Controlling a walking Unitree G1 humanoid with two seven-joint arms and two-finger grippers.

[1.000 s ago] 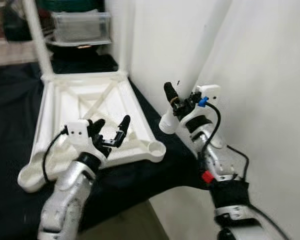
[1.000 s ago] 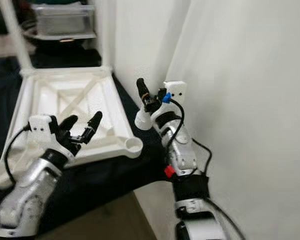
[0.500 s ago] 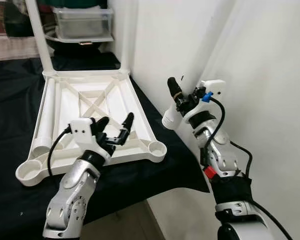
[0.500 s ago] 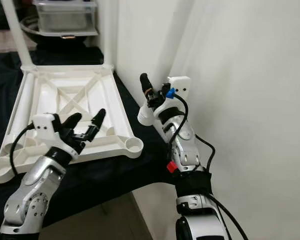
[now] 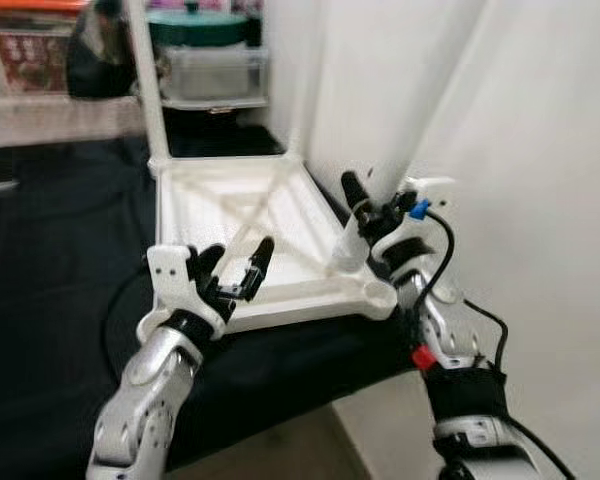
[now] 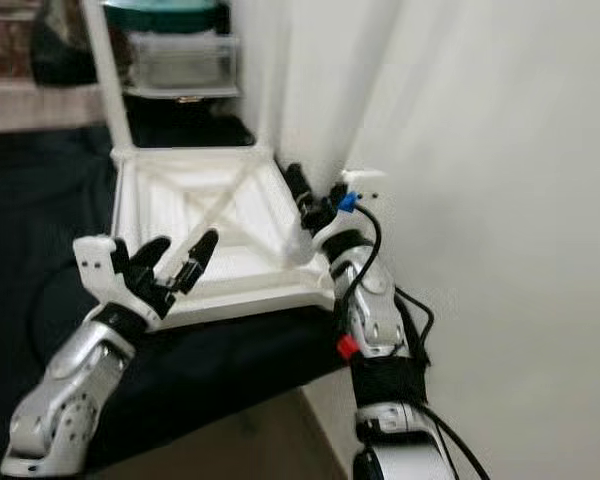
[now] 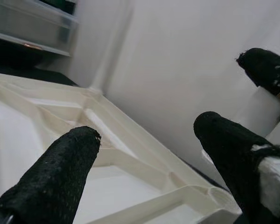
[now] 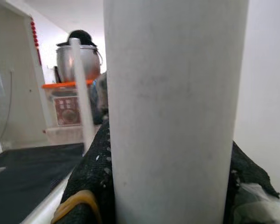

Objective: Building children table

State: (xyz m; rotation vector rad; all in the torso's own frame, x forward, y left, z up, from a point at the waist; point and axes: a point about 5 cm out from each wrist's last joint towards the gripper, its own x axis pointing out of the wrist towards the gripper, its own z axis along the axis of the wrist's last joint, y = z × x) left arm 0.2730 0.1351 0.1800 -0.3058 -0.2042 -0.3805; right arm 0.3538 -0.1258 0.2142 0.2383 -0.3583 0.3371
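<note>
The left gripper [image 5: 232, 270] hovers with fingers spread over the near edge of the upturned white tabletop [image 5: 230, 205], which lies on the black-covered surface [image 5: 60, 260], long axis running away from the robot. At its near right corner the right gripper [image 5: 365, 210] clamps a white leg [image 5: 420, 110] rising steeply upward. A second leg [image 5: 145, 80] stands upright at the far left corner

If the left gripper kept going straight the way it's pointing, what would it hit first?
Most likely the white wall: the left gripper, fingers open, points over the upturned white plastic tabletop's ribbed underside toward it. Depth is unclear.
</note>
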